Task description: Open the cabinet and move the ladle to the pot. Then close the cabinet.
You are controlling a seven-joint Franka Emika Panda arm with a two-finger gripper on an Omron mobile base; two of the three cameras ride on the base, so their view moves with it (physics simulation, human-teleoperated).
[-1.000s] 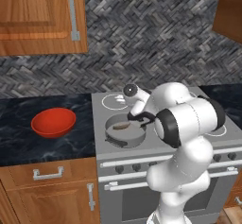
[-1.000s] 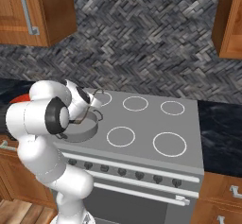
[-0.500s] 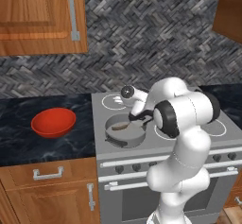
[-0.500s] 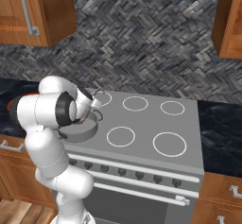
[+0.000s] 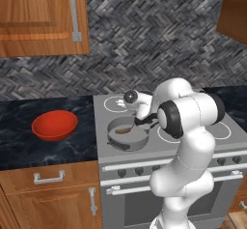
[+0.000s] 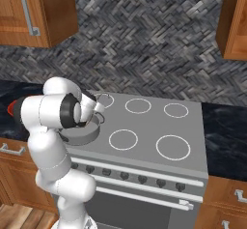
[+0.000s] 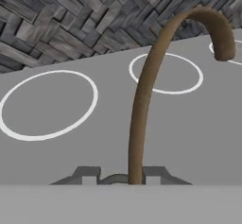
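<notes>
The grey pot [image 5: 114, 142] sits on the stove's front left burner, and it also shows beside the arm [image 6: 86, 135]. The ladle [image 5: 124, 130] lies with its bowl inside the pot, its handle slanting up toward my gripper [image 5: 144, 120]. In the hand view the brownish hooked ladle handle [image 7: 142, 105] rises between the fingers [image 7: 87, 173]. My gripper [image 7: 120, 176] stands open, with a gap only on the left side of the handle. A brown cabinet panel [image 5: 235, 10] juts in at the upper right, its handle out of view.
A red bowl [image 5: 54, 125] rests on the dark counter left of the stove [image 6: 144, 141]. A wall cabinet with a right-edge bar handle [image 5: 73, 13] hangs at the upper left. Low drawer cabinets [image 5: 48, 177] sit under the counter.
The arm's elbow has swung right and up. The hand has stayed over the pot, and the ladle's bowl remains inside it.
</notes>
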